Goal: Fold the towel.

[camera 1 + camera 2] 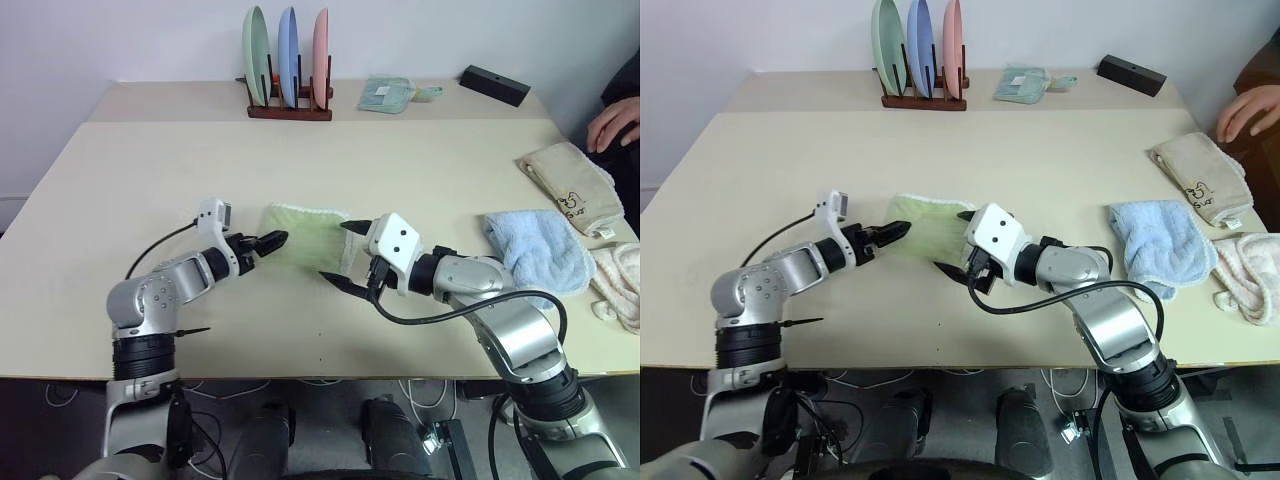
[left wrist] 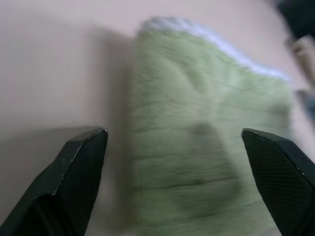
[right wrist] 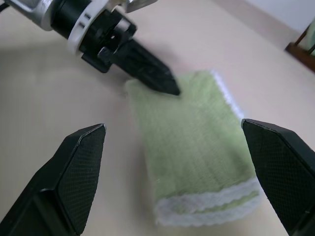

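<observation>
The towel is light green terry cloth with a white stitched border. It lies folded into a narrow rectangle at the middle of the table. My left gripper hovers at the towel's left edge, open, with nothing between its fingers. My right gripper is at the towel's right end, raised a little above it, jaws wide open and empty. In the right wrist view the towel lies between the spread fingers, with my left gripper pointing at its far corner.
A light blue towel, a beige towel and a pinkish one lie at the right. A person's hand rests at the right edge. At the back stand a plate rack, a small teal plastic packet and a black box.
</observation>
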Controlling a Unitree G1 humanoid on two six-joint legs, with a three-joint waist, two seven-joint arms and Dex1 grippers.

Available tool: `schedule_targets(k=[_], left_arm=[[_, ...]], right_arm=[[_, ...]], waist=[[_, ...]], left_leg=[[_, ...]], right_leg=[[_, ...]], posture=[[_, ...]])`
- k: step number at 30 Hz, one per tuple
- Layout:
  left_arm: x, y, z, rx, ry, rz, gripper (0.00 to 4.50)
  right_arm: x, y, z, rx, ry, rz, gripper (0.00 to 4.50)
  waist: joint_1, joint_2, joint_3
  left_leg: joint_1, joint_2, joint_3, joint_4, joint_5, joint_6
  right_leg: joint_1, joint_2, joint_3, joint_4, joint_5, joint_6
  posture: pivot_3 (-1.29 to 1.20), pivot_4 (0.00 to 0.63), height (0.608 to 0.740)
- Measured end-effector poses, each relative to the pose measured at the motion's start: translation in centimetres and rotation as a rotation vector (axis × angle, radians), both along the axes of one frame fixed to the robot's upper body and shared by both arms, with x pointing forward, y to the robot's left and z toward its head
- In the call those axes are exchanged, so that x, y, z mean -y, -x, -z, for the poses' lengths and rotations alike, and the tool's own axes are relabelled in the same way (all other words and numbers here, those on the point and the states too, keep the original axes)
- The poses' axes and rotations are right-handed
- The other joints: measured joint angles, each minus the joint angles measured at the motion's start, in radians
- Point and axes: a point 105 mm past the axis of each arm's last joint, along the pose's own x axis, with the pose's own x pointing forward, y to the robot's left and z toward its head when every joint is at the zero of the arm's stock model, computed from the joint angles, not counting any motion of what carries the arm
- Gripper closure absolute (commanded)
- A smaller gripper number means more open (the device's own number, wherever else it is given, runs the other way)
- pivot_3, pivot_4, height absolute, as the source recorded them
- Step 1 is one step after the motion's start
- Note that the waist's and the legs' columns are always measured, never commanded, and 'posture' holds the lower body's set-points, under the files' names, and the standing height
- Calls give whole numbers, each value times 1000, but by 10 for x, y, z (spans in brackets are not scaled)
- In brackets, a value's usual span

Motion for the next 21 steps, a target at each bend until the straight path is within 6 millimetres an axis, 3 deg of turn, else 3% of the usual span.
schedule_targets(k=[6,11,13,17,19,21], left_arm=[[23,8,5,-32,58,46,4296],[14,3,4,41,13,-27,4296],[0,-7,-4,108,-20,-140,4296],[-84,-39,-26,181,24,-614,4296],[-127,-37,-29,203,-10,-806,4296],[-165,-31,-15,135,11,-1030,4296]], right_arm=[[6,0,10,-10,32,32,0],[7,2,14,-10,42,32,0],[7,2,14,-3,45,32,0],[8,2,15,4,53,35,0],[8,2,16,6,56,37,0],[7,3,16,13,57,28,0]], waist=[[-8,0,0],[-7,0,0],[-6,-1,0],[-10,-2,1],[-9,-2,1],[-4,-3,1]], left_leg=[[0,0,0,0,0,0],[0,0,0,0,0,0],[0,0,0,0,0,0],[0,1,0,-1,0,0],[0,1,1,-1,0,0],[0,1,0,-1,0,0]], right_leg=[[-1,0,0,1,0,0],[-1,0,0,1,0,0],[-1,0,0,0,0,0],[-2,1,0,0,0,0],[-2,0,0,0,0,0],[-2,0,0,-1,0,0]], posture=[[0,150,740],[0,150,740],[0,150,740],[0,150,740],[0,150,740],[0,150,740]])
